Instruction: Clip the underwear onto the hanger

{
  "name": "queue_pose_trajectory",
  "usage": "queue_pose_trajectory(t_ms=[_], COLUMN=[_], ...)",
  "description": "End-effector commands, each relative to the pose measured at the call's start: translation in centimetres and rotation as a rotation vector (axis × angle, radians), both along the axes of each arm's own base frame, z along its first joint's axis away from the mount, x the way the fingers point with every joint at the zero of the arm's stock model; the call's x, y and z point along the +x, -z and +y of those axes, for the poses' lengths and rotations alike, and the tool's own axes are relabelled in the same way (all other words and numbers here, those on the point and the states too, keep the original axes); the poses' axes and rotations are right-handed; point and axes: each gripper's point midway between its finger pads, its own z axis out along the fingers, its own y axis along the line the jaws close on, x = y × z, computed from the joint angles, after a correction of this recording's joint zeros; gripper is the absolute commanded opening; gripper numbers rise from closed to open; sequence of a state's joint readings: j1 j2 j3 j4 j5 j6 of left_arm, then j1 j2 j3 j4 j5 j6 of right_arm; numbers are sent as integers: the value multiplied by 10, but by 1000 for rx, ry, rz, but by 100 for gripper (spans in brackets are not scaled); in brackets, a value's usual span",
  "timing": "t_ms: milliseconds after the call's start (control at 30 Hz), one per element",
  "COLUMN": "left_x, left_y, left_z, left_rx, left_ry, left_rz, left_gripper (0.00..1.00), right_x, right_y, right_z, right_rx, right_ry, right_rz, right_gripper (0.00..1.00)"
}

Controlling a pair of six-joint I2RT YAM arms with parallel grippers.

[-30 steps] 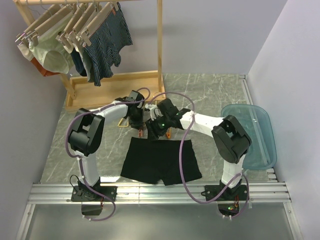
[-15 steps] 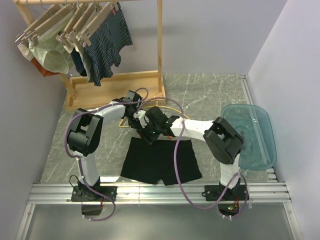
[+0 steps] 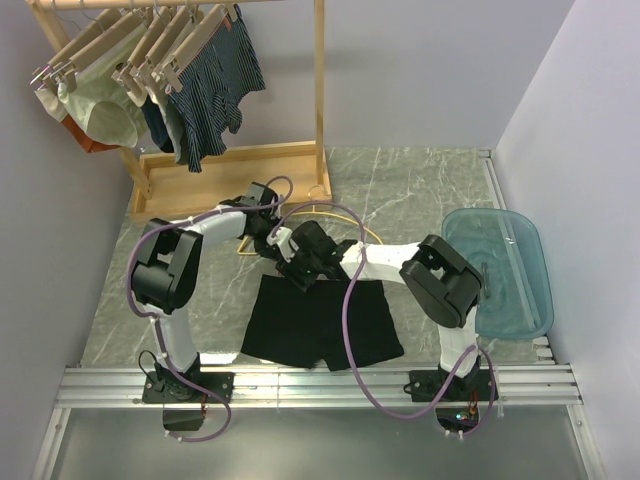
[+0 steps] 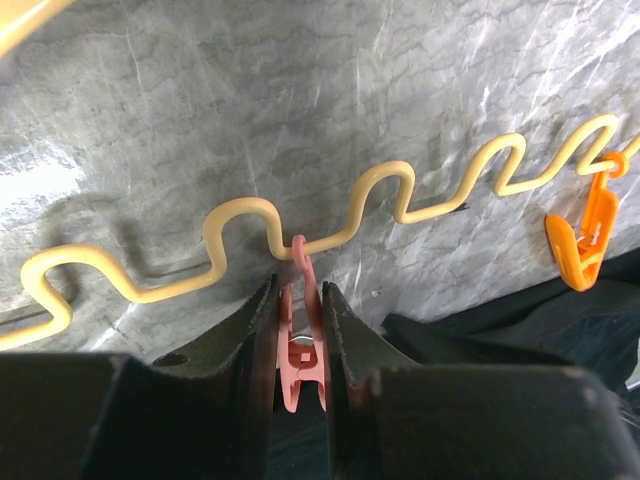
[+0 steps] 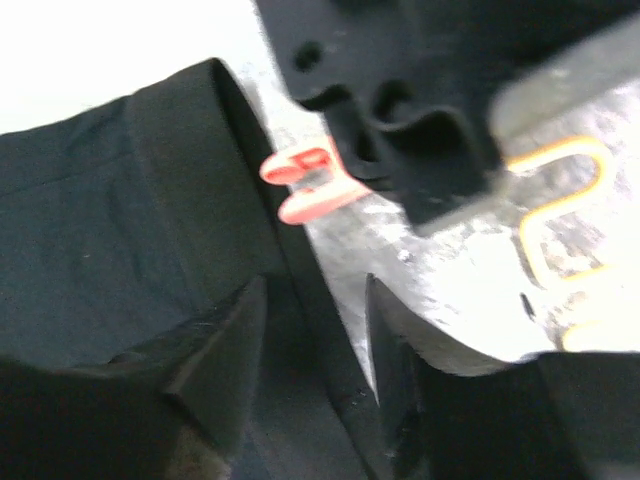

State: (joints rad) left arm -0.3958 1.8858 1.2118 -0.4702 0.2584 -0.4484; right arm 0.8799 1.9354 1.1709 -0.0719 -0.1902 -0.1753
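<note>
left gripper (image 4: 297, 290) pinching pink clip (image 4: 302, 360), hidden overhead, underwear (image 4: 520, 330) beside

your left gripper (image 3: 268, 238) and right gripper (image 3: 303, 268) are bunched up together at the far left corner of the underwear (image 3: 320, 322) | underwear's lying flat on the table (image 3: 420, 190), just ahead of your bases | hanger (image 3: 345, 212) arch pokes out right behind the grippers | jaws too buried to read | tray (image 3: 530, 300) off to your right
</note>
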Motion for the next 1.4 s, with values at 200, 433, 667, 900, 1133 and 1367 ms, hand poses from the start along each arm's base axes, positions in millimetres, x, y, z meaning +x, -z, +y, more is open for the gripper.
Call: queue_pose_trajectory(t_ms=[200,433,667,900,1133,1367], left_x=[10,10,8,9,7,1], left_y=[-29,-35,-38,-39,-36,-31], left_z=[-8,-8,-11,-10,-7,-6], left_rx=[-115,-205,-245,-255,-249,-252], left_ry=[14,2,8,12,16,24], left_rz=[-94,-117,-138,-152,-161,-149], left_gripper=[0,0,0,0,0,0], right_x=[-14,-23,-27,-25,-15,-8], right_y=[10,-5,-12,-25,-29,-28], right_z=[5,6,6,8,0,-5], right_rx=[5,64,95,134,147,156], right_ry=[-70,-98,-118,-112,-67,-38], right_rz=[28,27,24,-1,2,35], right_gripper=[0,0,0,0,0,0])
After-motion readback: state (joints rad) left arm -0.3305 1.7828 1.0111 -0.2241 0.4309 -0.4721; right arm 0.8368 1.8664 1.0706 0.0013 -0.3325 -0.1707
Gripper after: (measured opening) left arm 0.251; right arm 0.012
